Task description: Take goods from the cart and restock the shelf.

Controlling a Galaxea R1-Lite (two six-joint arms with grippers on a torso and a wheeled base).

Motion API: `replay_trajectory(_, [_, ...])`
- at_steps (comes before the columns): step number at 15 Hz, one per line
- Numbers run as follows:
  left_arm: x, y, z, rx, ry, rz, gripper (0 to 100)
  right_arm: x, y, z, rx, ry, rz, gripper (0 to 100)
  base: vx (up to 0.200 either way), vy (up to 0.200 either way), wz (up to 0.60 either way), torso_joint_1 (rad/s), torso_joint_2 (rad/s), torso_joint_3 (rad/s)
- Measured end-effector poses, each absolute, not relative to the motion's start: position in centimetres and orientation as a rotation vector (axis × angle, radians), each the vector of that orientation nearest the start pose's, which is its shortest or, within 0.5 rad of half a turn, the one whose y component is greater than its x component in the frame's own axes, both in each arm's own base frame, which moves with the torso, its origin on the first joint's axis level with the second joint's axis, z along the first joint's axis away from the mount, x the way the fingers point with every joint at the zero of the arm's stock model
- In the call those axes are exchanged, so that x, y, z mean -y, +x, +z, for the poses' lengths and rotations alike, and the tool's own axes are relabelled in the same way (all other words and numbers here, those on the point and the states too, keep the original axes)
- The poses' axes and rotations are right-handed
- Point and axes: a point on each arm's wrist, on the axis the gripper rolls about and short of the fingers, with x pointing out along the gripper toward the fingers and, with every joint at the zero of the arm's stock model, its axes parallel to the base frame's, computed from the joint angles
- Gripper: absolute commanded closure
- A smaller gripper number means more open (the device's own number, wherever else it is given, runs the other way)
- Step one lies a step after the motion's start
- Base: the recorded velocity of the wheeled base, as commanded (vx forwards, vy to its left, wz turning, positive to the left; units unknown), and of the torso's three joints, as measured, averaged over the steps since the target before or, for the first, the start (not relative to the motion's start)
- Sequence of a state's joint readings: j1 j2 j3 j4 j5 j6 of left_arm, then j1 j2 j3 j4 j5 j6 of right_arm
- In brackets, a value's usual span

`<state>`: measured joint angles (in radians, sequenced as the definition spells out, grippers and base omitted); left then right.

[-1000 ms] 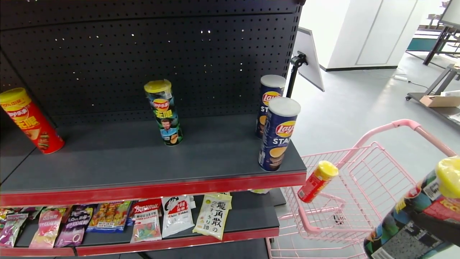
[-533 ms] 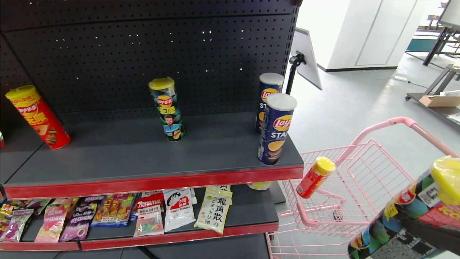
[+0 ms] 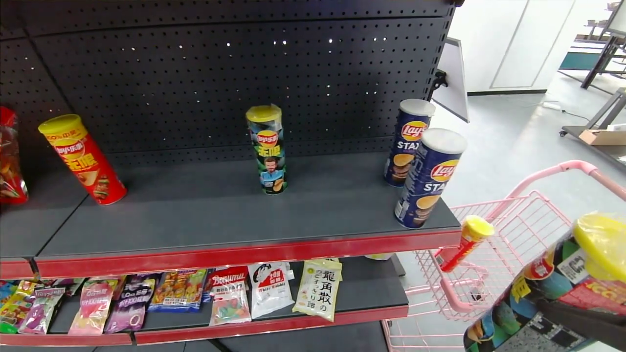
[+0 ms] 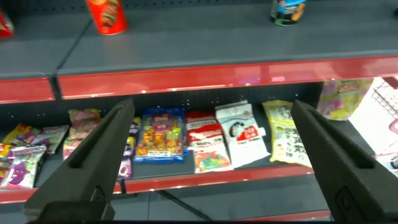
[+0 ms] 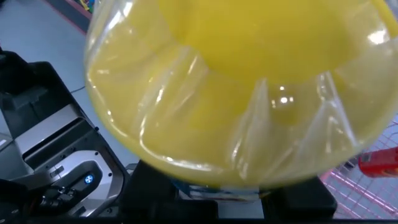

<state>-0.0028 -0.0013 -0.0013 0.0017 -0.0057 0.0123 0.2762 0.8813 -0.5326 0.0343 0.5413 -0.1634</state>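
Note:
My right gripper point(image 3: 579, 315) is shut on a multicoloured chip can point(image 3: 543, 288) with a yellow lid point(image 5: 236, 93), tilted at the lower right of the head view, over the pink cart point(image 3: 540, 208). A small red can point(image 3: 463, 243) with a yellow lid leans inside the cart. On the grey upper shelf point(image 3: 205, 220) stand a matching multicoloured can point(image 3: 268, 149), a red can point(image 3: 83, 159) and two blue cans point(image 3: 430, 178), point(image 3: 408, 142). My left gripper point(image 4: 211, 165) is open and holds nothing, in front of the lower shelf point(image 4: 186, 177).
Several snack bags point(image 3: 269, 288) lie on the lower shelf. The front blue can stands close to the upper shelf's right front corner. Wide bare stretches lie between the cans. A sign on a stand point(image 3: 452, 80) is behind the shelf's right end.
The head camera has turned left, so shelf and cart sit further right in the picture. The held can has stayed at the lower right, with its base a little further left.

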Motion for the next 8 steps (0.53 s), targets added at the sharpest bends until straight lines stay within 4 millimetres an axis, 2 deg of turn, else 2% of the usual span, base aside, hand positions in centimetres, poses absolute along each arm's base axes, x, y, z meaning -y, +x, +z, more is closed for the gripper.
replay_trajectory(3, [0.01,-2.3,7.56,0.001,0.012,-0.009,0,-3.63,8.41,20.44,-0.325,-0.104,0.842,100,0.0,0.2,0.0,-0.002,0.0,0.002])
replay_trajectory(8, [0.01,-2.3,7.57,0.001,0.011,-0.008,0,-3.74,8.18,20.23,-0.326,-0.108,0.861,100,0.0,0.0,0.0,0.0,0.0,0.0])
